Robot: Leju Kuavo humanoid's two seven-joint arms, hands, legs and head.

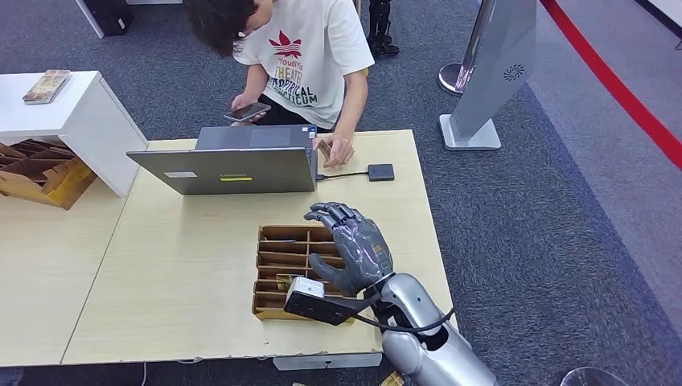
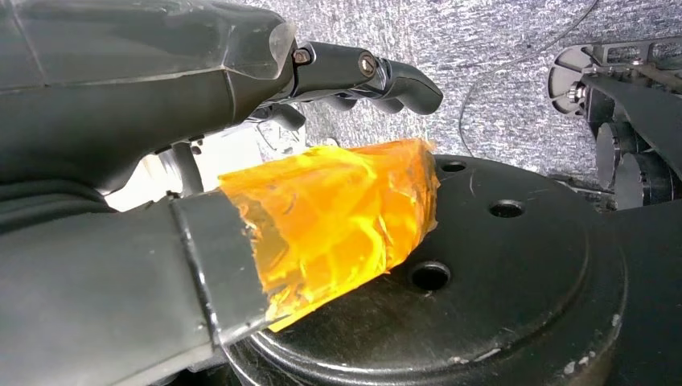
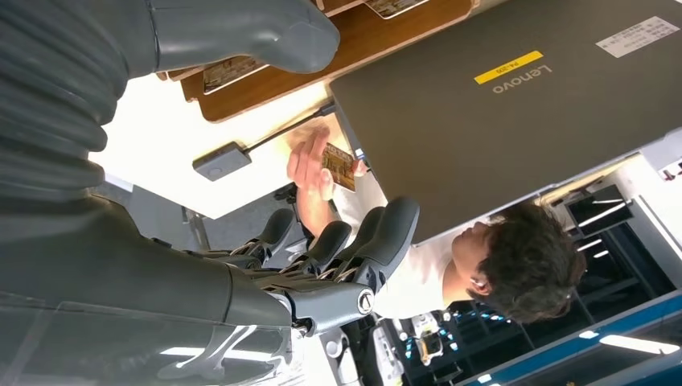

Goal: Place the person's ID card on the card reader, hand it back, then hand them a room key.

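My right hand (image 1: pixel 354 245) hovers open over the right side of a wooden slotted box (image 1: pixel 273 265) near the table's front, holding nothing. The right wrist view shows its fingers (image 3: pixel 354 241) spread and key cards (image 3: pixel 233 71) lying in the box's slots. The person behind the table holds a brownish ID card (image 3: pixel 339 165) in one hand (image 1: pixel 336 149) beside the laptop. The small black card reader (image 1: pixel 380 171) lies on the table on a cable, just right of that hand. My left hand (image 2: pixel 322 145) hangs low with nothing between its orange-taped thumb (image 2: pixel 338 217) and its fingers (image 2: pixel 386 76).
An open grey laptop (image 1: pixel 233 165) stands at the table's far side, its lid towards me. The person holds a phone (image 1: pixel 247 112) in the other hand. A white stand (image 1: pixel 80 112) and a cardboard tray (image 1: pixel 40 173) are at far left. A silver sign stand (image 1: pixel 490 72) is on the carpet.
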